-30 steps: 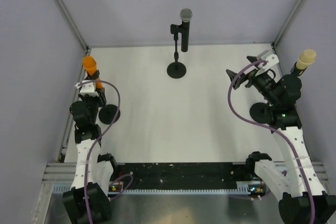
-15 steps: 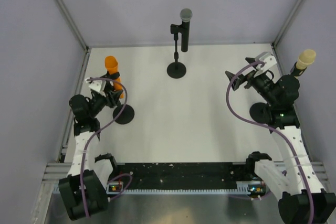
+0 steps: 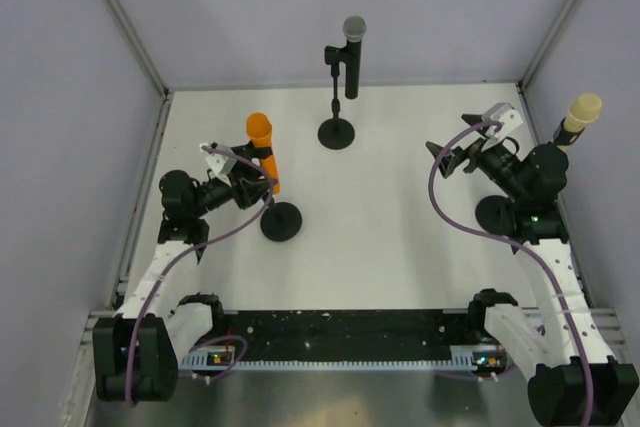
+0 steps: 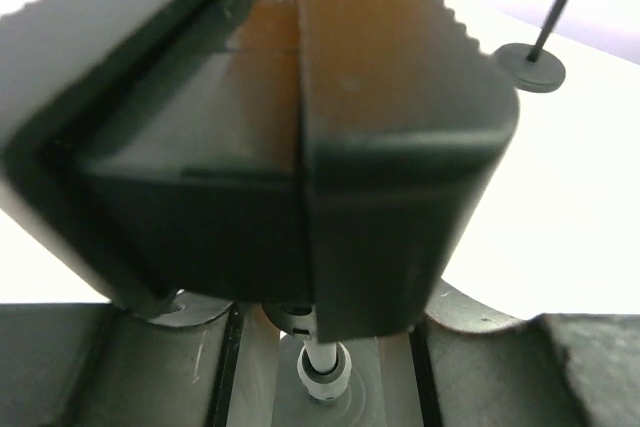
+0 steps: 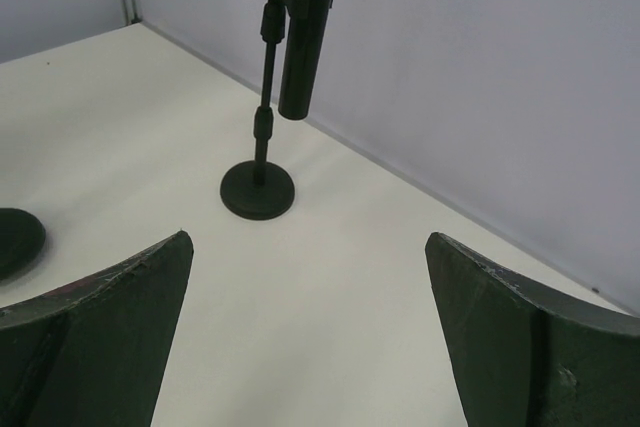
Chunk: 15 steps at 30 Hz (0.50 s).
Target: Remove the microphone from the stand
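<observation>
At nine o'clock the left gripper [image 3: 262, 185] has its fingers clamped round the lower body of the orange mic [image 3: 260, 137]. The mic leans with its head toward eleven and sits on its stand [image 3: 281, 220], whose round base lies just off the fingers toward five. At twelve, by the back wall, a black mic [image 3: 352, 52] stands upright, and at three the right gripper [image 3: 452, 159] hangs empty with its fingers spread wide, facing the black mic, a cream mic [image 3: 582, 109] just beyond it.

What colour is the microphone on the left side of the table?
The microphone is orange; the top view shows it best.
</observation>
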{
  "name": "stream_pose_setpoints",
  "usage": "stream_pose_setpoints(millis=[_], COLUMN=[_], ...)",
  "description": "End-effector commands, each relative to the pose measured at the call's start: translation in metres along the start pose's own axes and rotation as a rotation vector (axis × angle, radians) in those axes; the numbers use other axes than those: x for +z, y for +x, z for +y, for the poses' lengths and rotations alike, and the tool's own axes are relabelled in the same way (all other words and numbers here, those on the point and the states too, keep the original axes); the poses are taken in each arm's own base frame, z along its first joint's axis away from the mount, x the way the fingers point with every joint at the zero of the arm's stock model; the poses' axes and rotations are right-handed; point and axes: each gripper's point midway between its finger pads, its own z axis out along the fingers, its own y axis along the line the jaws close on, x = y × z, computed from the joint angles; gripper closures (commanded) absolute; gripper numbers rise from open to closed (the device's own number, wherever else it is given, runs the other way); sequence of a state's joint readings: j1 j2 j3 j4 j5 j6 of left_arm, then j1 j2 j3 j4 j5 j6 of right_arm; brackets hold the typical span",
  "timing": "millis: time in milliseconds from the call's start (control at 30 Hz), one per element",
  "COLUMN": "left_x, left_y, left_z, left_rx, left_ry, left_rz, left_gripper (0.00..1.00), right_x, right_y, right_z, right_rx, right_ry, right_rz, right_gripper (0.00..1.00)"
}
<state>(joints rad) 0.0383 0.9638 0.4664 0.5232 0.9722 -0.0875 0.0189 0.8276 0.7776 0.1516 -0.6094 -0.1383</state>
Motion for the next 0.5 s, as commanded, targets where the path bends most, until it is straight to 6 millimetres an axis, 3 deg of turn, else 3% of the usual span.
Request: stream_pose_setpoints(millis=[0,233,467], left_x=[0.022,0.052,0.066], left_y=[-0.052,-0.048,-0.036], left_z=[-0.026,-0.06,-0.088], left_rx=[0.166,0.17,0.164], left_ry=[0.13,0.267,0.333], left_rz=[-0.118,-0.102,-0.092], left_gripper=[1.0,1.0,0.97], right_x=[0.002,0.002,0.0], right_y=[-0.008,-0.007,0.0], right_z=[0.001,0.011,0.005], right_rx=[-0.029,-0.021,-0.023], right_ry=[-0.029,-0.081,-0.074], right_rz=[-0.043,-0.05,-0.04], right_gripper=[0.01,0.01,0.01])
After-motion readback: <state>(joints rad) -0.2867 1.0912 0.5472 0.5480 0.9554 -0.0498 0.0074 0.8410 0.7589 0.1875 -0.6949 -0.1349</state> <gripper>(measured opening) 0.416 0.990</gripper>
